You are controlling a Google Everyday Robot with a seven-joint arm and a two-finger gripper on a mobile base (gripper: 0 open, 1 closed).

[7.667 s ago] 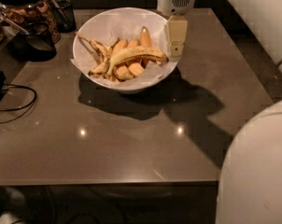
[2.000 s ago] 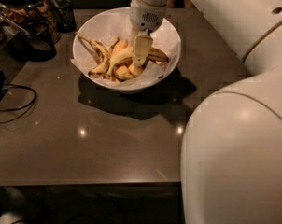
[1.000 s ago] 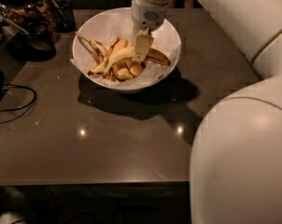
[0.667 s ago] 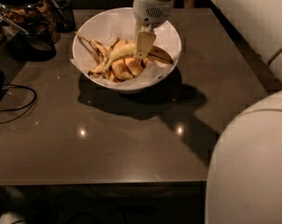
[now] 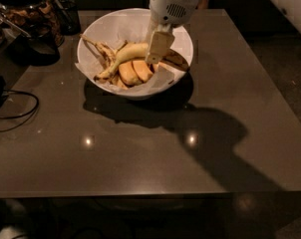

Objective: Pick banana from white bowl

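Note:
The white bowl (image 5: 98, 31) stands at the back middle of the dark table. The long, curved pale-yellow banana (image 5: 125, 55) lies across the top of the other fruit, its dark browned end (image 5: 176, 59) pointing right. My gripper (image 5: 158, 48) reaches down into the bowl from above and is shut on the banana's middle. One pale finger (image 5: 159, 45) shows in front of the banana. The banana seems slightly raised above the shorter orange-yellow bananas (image 5: 134, 72).
A thin black-spotted banana (image 5: 104, 53) lies at the bowl's left side. A dark glass jar (image 5: 27, 15) stands at the back left corner. A black cable (image 5: 16, 114) lies at the table's left edge. The table's front edge (image 5: 140, 194) is near.
The gripper moved from the bowl's right rim into the bowl and closed on the long banana. The banana now sits a little higher. The arm's bulk has left the foreground.

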